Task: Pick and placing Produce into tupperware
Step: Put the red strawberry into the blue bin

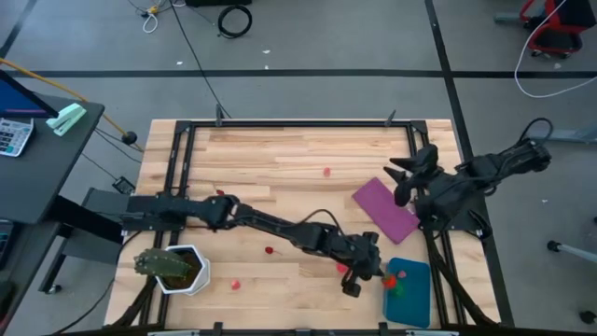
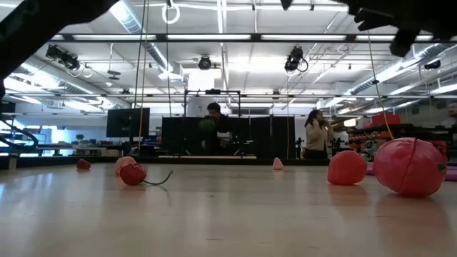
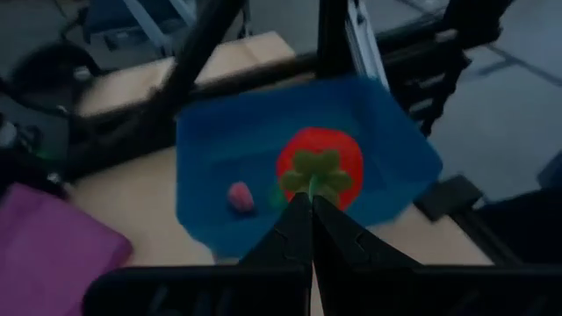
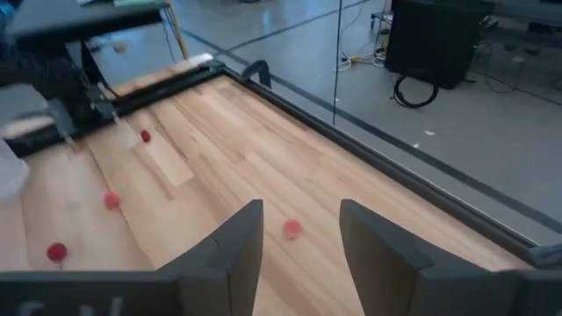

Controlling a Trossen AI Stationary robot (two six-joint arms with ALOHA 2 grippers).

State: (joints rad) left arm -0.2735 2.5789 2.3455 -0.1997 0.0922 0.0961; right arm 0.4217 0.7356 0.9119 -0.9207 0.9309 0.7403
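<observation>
While my left gripper (image 3: 311, 230) hangs over the near edge of the blue container (image 1: 410, 291), its fingers are pinched tight on the thin green stem of a red strawberry (image 3: 320, 164), and that berry dangles straight out ahead of the fingertips, up at the container's left rim. That's the relation I care about: berry up at the tub's left rim, not yet inside its walls, not yet resting on the bottom as far as I can judge. A small pink piece (image 3: 240, 196) already lies in there, just beside where the berry hangs, with a green piece next to it.

From overhead, the left arm stretches long and low across the table from the left side, wrist tipped down at the tub's left edge. So the next move, I'd say, is bringing it in over the tub and letting go.

My right gripper (image 4: 299, 246) waits up by the purple sheet (image 1: 385, 209) at the right side, fingers apart and holding nothing, looking out over loose red and pink pieces well apart on the boards. The plant pot (image 1: 179, 270) sits near the front left corner, out of the way.
</observation>
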